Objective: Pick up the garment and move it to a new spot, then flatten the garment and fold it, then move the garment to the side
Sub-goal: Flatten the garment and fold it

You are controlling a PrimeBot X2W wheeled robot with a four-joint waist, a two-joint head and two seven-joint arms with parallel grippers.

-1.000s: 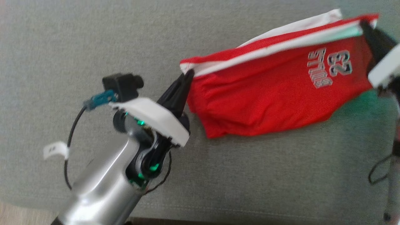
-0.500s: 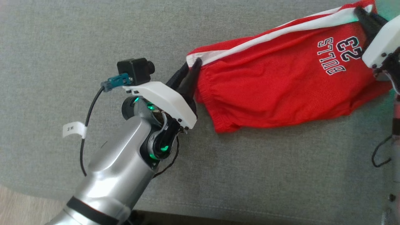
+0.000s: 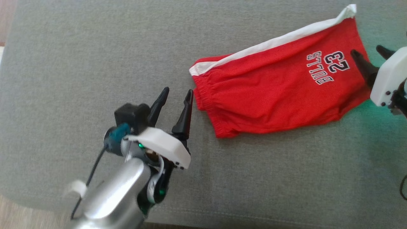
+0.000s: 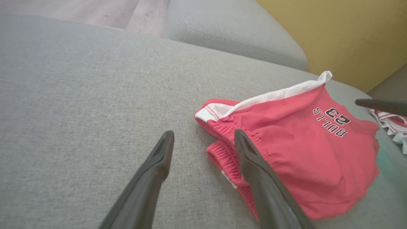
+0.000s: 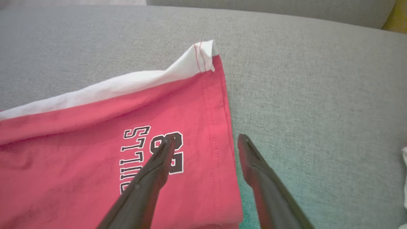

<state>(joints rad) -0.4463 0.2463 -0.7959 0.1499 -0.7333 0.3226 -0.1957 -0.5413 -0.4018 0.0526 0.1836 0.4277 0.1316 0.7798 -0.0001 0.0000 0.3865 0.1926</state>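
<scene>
- Left gripper [image 3: 177, 91]: fingers spread wide with nothing between them. It sits low and left of centre in the head view, pointing up toward the waistband.
- Its inner finger tip is just beside the waistband. I cannot tell whether it touches.
- Cushion [image 3: 95, 63]: grey fabric, bare to the left of that gripper.
- Shorts [image 3: 273, 92]: red, lying on the cushion right of centre. The gathered waistband is at the left, the leg hem at the right, and a white stripe runs along the far edge.
- "BULLS 23" is printed near the hem.
- Right gripper [image 3: 367, 50]: fingers apart, gripping nothing, at the hem end of the shorts.
- The right wrist view shows one finger over the "23" and the other past the hem, above bare cushion. It also shows red stitching on the raised white hem corner.
- The left wrist view shows the waistband doubled, two gathered layers one over the other.
- That view also shows a second cushion [image 4: 222, 28], a yellow wall [image 4: 349, 31] and a striped cloth [image 4: 391, 124] at the right edge.
</scene>
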